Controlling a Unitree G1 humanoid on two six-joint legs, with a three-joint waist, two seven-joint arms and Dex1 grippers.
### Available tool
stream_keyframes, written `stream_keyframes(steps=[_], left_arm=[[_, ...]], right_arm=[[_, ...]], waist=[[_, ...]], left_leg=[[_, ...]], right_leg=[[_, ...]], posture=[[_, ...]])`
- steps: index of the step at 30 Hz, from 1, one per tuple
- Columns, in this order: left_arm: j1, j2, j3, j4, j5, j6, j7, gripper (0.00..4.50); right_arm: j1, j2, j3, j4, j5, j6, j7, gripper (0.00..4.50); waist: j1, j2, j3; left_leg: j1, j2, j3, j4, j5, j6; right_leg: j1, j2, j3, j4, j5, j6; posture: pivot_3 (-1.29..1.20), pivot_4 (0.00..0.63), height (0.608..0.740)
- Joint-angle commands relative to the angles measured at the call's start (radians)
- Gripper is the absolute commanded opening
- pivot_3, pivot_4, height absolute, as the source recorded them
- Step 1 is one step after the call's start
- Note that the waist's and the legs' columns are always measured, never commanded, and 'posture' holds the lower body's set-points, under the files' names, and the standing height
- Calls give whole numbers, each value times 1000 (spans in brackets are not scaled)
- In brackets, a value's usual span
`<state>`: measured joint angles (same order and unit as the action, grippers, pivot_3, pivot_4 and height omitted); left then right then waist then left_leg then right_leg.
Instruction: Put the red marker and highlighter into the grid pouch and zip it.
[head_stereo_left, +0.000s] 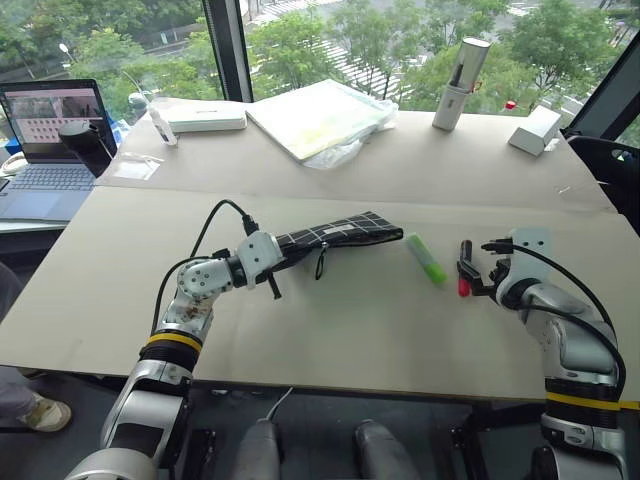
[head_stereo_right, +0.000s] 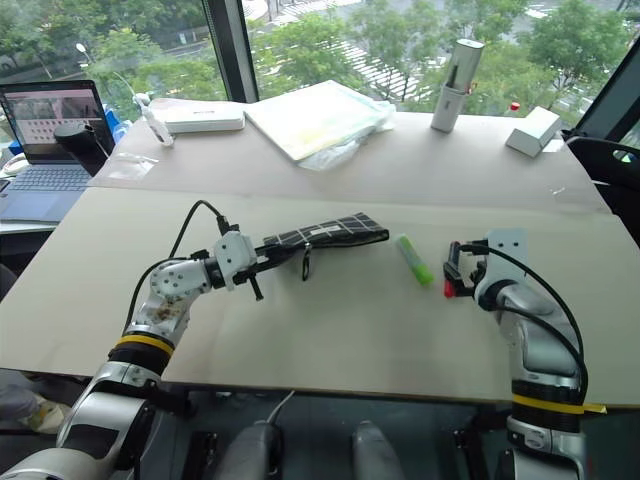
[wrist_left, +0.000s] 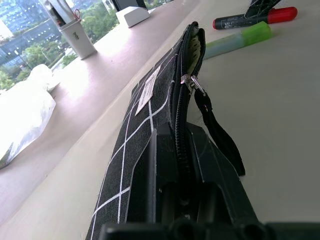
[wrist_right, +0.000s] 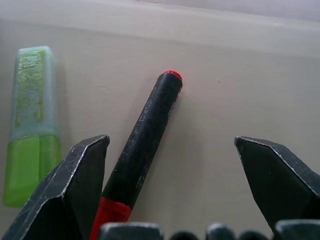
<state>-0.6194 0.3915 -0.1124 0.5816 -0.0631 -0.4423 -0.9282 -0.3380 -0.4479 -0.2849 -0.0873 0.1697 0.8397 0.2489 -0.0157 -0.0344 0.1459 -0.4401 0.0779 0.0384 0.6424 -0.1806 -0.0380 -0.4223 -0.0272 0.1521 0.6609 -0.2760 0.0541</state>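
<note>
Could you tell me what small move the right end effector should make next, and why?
Probably lower and close on the red marker: the right end effector is open with the marker between its fingers, while the left end effector holds the grid pouch.

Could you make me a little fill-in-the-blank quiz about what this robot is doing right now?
1. The left gripper is shut on the ___.
2. The right gripper, fingers spread, has the ___ marker between them.
3. The green highlighter lies on the ___.

Answers: pouch; red; table
</note>
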Motion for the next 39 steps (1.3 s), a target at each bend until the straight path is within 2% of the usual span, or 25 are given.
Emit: stream_keyframes(steps=[1,8,9,10,12,19,20,21,24,27,30,34,36,39], left_arm=[[-15,2,14,-18,-12,-5,12,0],[-18,13,24,-29,-12,1,30,0],[-19,15,25,-32,-12,2,33,0],[-19,16,27,-34,-12,3,35,0],[-23,20,31,-36,-12,4,40,0],[-34,37,39,-35,-16,9,43,0],[-34,40,40,-34,-16,9,42,0],[-30,46,40,-32,-16,8,39,0],[-18,57,39,-30,-17,5,33,0],[0,67,38,-40,-26,7,20,0],[15,73,35,-49,-31,9,12,0],[25,77,33,-60,-36,16,3,0],[26,77,33,-62,-36,19,2,0],[26,72,32,-67,-36,24,4,0]], right_arm=[[-16,6,-4,6,-5,-3,-30,4460],[-19,10,18,98,-21,-38,-50,4460],[-18,10,19,118,-25,-49,-54,4069],[-17,9,20,139,-31,-61,-61,3956],[-16,7,17,163,-30,-77,-65,3443],[-14,4,14,194,-9,-114,-50,951],[-15,4,13,198,-7,-117,-48,655],[-18,5,13,204,-5,-122,-47,551],[-33,7,12,224,-6,-150,-52,551],[-69,-11,44,209,-5,-270,11,551],[-120,-43,69,141,29,-417,137,551],[-134,-139,201,-20,29,-648,416,551],[-138,-168,255,-49,9,-713,486,551],[-145,-225,372,-25,-117,-885,559,551]], waist=[[0,0,0],[1,0,0],[0,0,0],[0,0,0],[1,0,0],[6,0,0],[6,0,0],[6,-1,0],[4,-2,-1],[2,-2,-1],[-3,1,1],[-10,4,3],[-11,4,3],[-6,4,2]], left_leg=[[0,0,0,0,0,0],[0,0,0,0,0,0],[0,0,0,0,0,0],[0,0,0,0,0,0],[1,0,0,1,0,0],[1,-1,-1,2,0,0],[1,0,-1,2,0,0],[1,0,-1,2,0,0],[1,0,-1,2,0,0],[1,-1,-1,2,0,0],[0,-1,-1,2,0,0],[0,-1,-2,0,0,0],[0,0,-3,0,0,0],[0,0,-4,1,0,0]], right_leg=[[0,0,0,0,0,0],[1,0,0,0,0,0],[1,0,0,0,0,0],[1,0,0,0,0,0],[2,0,0,0,0,0],[3,0,-1,0,0,0],[3,0,-1,0,0,0],[3,0,-1,0,0,0],[3,0,-1,0,0,0],[3,0,-1,0,0,0],[2,0,0,0,0,0],[0,0,0,1,0,0],[1,1,-1,0,0,0],[2,1,-2,-1,0,0]], posture=[[0,150,736],[0,150,736],[0,150,736],[0,150,736],[0,150,736],[0,150,736],[0,150,736],[0,150,736],[0,150,736],[0,150,736],[0,150,736],[0,150,736],[0,150,736],[0,150,736]])
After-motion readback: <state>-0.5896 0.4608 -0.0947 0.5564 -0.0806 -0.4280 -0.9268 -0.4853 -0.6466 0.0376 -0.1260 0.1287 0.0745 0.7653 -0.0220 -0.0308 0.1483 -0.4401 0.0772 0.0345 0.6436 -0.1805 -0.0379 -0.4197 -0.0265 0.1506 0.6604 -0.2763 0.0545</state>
